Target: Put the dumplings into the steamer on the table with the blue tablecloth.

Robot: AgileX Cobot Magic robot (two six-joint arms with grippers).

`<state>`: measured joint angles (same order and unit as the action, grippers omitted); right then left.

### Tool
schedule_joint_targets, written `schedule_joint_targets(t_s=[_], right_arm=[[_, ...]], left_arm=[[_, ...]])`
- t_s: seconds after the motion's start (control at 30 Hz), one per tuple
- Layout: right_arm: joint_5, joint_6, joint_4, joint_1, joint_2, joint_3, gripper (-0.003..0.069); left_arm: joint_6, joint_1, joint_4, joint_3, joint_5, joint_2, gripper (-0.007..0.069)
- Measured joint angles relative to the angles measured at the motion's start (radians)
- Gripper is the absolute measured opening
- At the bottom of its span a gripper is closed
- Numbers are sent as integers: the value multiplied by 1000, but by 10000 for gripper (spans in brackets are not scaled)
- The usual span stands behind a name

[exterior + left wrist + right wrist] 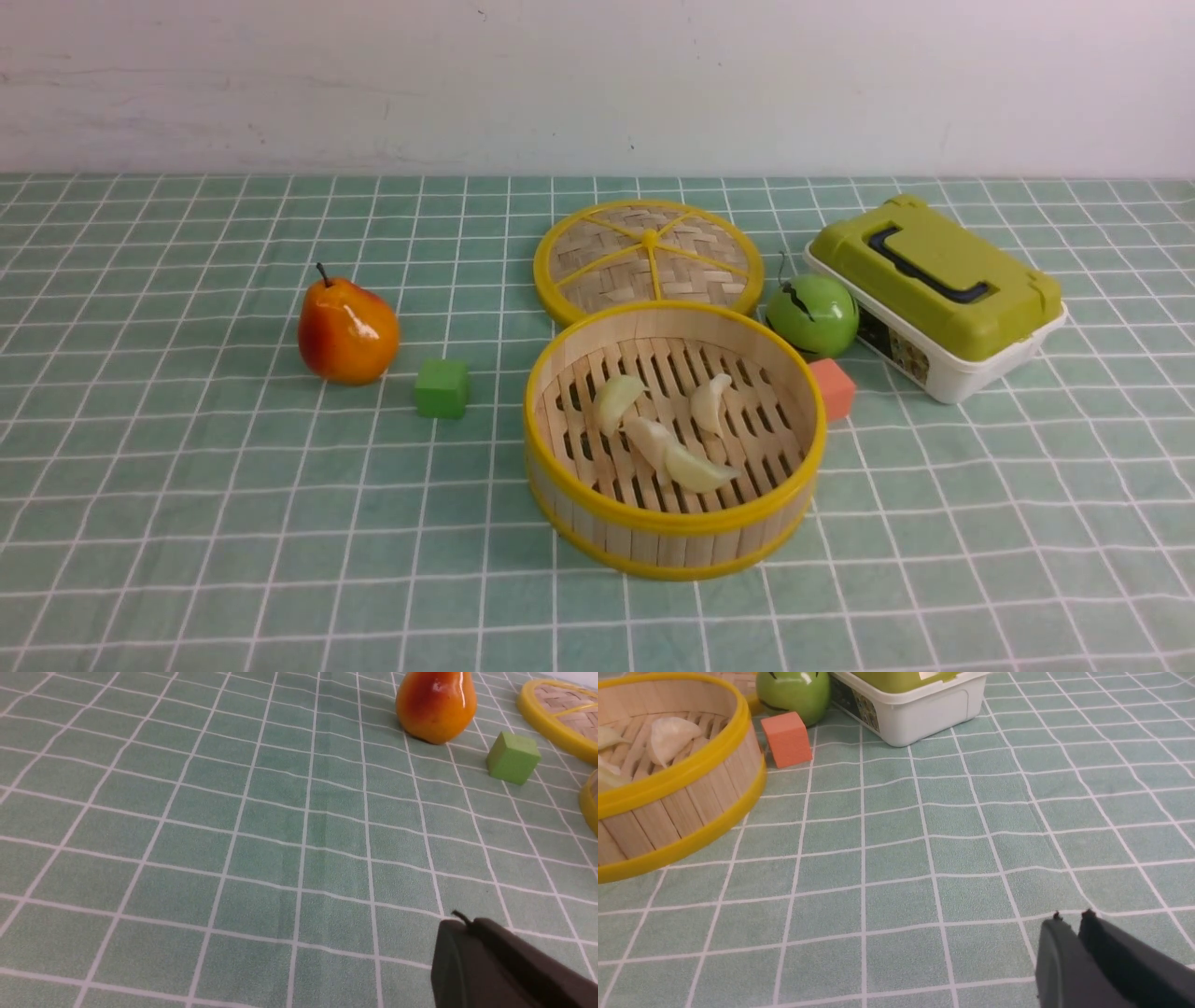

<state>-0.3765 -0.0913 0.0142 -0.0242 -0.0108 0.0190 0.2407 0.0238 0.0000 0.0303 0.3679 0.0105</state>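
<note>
Left gripper (460,921) pressed together, empty, low over the table with the blue tablecloth (261,858); ahead and off to the side, a green cube (513,757), then a pear (436,705). Right gripper (1071,919) parted only a sliver, nothing between the tips, also over bare cloth. Well ahead of it, the steamer (674,537) with the dumplings (665,431) (all four) lying on its slats. Just beyond, an orange cube (786,738), a green apple (794,693), a lidded white box (920,711). Farthest, the woven lid (648,257).
</note>
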Motion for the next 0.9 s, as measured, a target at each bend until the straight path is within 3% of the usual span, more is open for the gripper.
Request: schedule_joint_targets(t_s=[0.9], right_arm=[[0, 0, 0, 0, 0, 0, 80]], left_arm=[[-1, 0, 0, 0, -2, 0, -3]])
